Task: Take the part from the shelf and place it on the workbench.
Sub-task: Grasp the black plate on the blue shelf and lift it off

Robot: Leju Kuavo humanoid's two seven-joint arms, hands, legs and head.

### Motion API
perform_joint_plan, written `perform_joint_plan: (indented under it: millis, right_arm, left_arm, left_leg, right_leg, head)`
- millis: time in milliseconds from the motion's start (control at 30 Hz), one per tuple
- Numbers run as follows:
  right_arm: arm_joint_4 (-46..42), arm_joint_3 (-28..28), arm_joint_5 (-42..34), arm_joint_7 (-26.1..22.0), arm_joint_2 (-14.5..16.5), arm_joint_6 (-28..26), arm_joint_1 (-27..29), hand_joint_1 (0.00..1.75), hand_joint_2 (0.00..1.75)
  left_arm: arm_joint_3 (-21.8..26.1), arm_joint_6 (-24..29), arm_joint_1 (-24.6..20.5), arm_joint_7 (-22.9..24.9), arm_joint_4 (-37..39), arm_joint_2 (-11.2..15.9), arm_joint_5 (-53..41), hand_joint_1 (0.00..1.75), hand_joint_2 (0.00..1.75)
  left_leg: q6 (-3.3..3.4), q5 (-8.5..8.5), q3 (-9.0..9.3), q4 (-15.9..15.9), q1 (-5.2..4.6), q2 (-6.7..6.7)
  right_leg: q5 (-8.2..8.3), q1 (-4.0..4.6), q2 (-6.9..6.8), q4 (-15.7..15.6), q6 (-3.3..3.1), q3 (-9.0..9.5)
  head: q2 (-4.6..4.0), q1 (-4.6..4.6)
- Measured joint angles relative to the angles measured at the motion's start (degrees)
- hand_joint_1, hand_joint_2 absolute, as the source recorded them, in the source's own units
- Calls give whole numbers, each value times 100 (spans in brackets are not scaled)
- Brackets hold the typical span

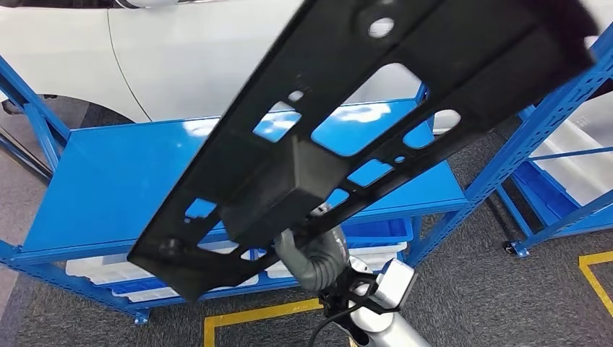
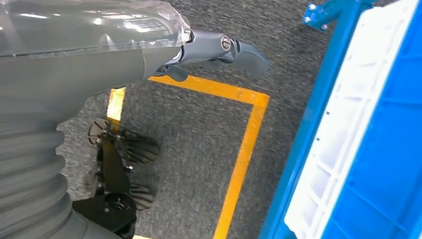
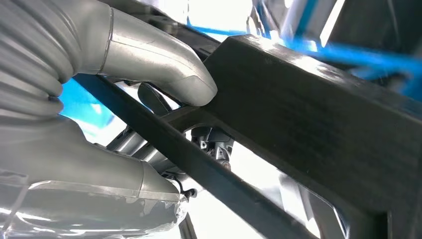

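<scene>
Holding the part (image 1: 376, 123): right hand (image 1: 314, 256) grips it from below, up in the air in front of the shelf (image 1: 108, 181). Long flat black plastic panel with many cutouts and a boxy block on its underside; it runs diagonally across the head view, low end toward the left, high end off the upper right corner. In the right wrist view the thumb (image 3: 164, 67) presses onto a thick edge of the part (image 3: 308, 109), with a thin bar of the part running between thumb and palm cover.

No readable writing, brand or label on the part, shelf or bins.

Left hand (image 2: 219, 50): hangs over the floor, nothing in it, fingers extended; thumb side hidden, so can't tell more.

Edges and room: the part's low end overhangs the front edge of the shelf's blue top deck as seen from the head. That deck is bare where the part doesn't cover it. Second blue rack (image 1: 556, 144) stands to the right, with a strip of grey carpet between the two. Yellow floor tape (image 1: 253, 314) marks a box outline in front of the shelf, more tape at far right. White car body (image 1: 181, 58) sits behind the shelf.

Containers: white bins (image 1: 101, 269) on the shelf's lower tier; contents not visible. White bin (image 2: 343, 134) on blue rack beside left hand; inside not visible.
</scene>
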Motion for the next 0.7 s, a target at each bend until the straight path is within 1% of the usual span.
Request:
perform_joint_plan:
  millis: [33,67,100,133,167,200,233,267,300,333,367,400,433,467,500,533,567,600,633,667,700]
  right_arm:
    - [97,67,-9,-53,-35,48,24,175,175]
    - [178,115,-22,-83,-66,93,47,175,175]
    - [245,152,-33,-96,-93,132,65,175,175]
    - [299,179,-42,-102,-118,172,76,175,175]
    - [334,198,-51,-105,-138,224,82,175,175]
    - [357,209,-60,-109,-152,280,83,175,175]
    - [372,216,-61,-112,-163,337,84,175,175]
    - [382,221,-57,-115,-174,389,86,175,175]
    - [389,222,-51,-120,-187,429,89,175,175]
    - [394,222,-42,-125,-200,456,95,175,175]
    - [398,223,-27,-129,-215,473,98,175,175]
    - [398,223,-8,-133,-225,484,100,175,175]
    - [397,223,11,-137,-232,491,103,175,175]
    - [396,223,30,-140,-235,497,109,175,175]
    - [394,223,43,-142,-239,502,121,175,175]
    - [393,223,49,-143,-244,505,137,175,175]
    - [389,223,53,-144,-250,509,156,175,175]
    - [378,222,55,-144,-258,516,176,175,175]
    - [354,218,55,-144,-263,527,196,175,175]
    - [314,213,55,-144,-267,547,211,175,175]
    - [260,205,53,-144,-268,573,222,175,175]
  left_arm:
    - [0,-1,8,3,2,-1,-4,0,175]
    - [0,1,19,6,5,-3,-6,0,175]
    - [0,4,28,13,9,-7,-7,0,175]
    - [0,8,37,26,13,-11,-7,0,175]
    - [0,14,42,47,14,-16,-7,0,175]
    - [0,22,45,79,15,-24,-7,0,175]
    - [0,35,48,119,15,-31,-8,0,175]
    - [0,60,50,166,17,-37,-14,0,175]
    - [0,88,52,213,21,-41,-22,0,175]
    - [-1,112,56,255,25,-42,-31,0,175]
    - [-1,138,62,292,33,-42,-42,0,175]
    - [-2,153,67,322,40,-43,-55,0,175]
    - [-3,167,73,347,45,-45,-68,0,175]
    - [-4,187,77,371,51,-45,-80,0,175]
    - [-5,201,77,394,53,-45,-92,0,175]
    - [-5,213,78,416,55,-43,-98,0,175]
    - [-5,220,78,439,56,-41,-107,0,175]
    - [-7,223,77,460,56,-40,-121,0,175]
    - [-8,227,76,481,56,-40,-133,0,175]
    - [-9,230,73,504,56,-40,-145,0,175]
    - [-11,232,65,524,56,-40,-154,0,175]
  left_leg:
    - [4,48,-76,10,-3,1]
    - [1,89,-148,23,-6,2]
    - [-5,126,-217,41,-8,3]
    - [-13,160,-284,63,-8,4]
    - [-24,191,-341,89,-9,2]
    - [-40,218,-391,115,-11,1]
    - [-63,246,-426,136,-15,-1]
    - [-91,278,-445,146,-17,-2]
    - [-123,314,-457,147,-16,-2]
    - [-158,357,-460,135,-15,-2]
    - [-191,374,-470,131,-12,-2]
    - [-223,315,-502,166,-8,-4]
    - [-252,160,-555,283,-3,-6]
    - [-280,-91,-637,517,7,-7]
    - [-306,-382,-734,844,17,-8]
    - [-331,-623,-820,1216,26,-8]
    - [-351,-748,-865,1531,30,-8]
    - [-362,-737,-835,1698,33,-8]
    - [-365,-622,-717,1682,35,-7]
    - [-360,-465,-496,1464,38,-7]
    - [-347,-374,-197,1089,40,-10]
  right_leg:
    - [-230,-7,-1,385,13,-92]
    - [-343,-8,-1,654,20,-122]
    - [-334,-8,-1,733,20,-59]
    - [-228,-7,-1,590,10,113]
    - [-87,-3,-1,249,-11,384]
    - [-1,6,-2,-186,-42,689]
    - [52,21,-5,-559,-73,936]
    - [66,39,-5,-812,-101,1092]
    - [56,58,-4,-928,-124,1147]
    - [93,67,-5,-945,-148,1131]
    - [142,56,-11,-966,-184,1105]
    - [196,43,-19,-986,-229,1068]
    - [261,28,-29,-1003,-274,1017]
    - [327,18,-38,-1014,-308,955]
    - [384,24,-40,-1011,-328,883]
    - [442,29,-41,-1003,-335,806]
    - [498,34,-42,-992,-332,725]
    - [553,37,-42,-975,-325,640]
    - [604,38,-42,-953,-315,553]
    - [653,38,-41,-928,-300,469]
    - [698,39,-39,-901,-281,397]
  head:
    - [0,-1]
    - [0,-1]
    - [0,-1]
    - [0,-1]
    - [0,-1]
    - [0,-1]
    - [1,-1]
    - [1,-1]
    - [1,-1]
    - [1,-1]
    - [0,0]
    - [0,-1]
    - [0,-1]
    - [0,-1]
    - [0,-1]
    - [0,-1]
    - [0,-1]
    - [0,-1]
    - [0,-1]
    - [0,-1]
    - [0,-1]
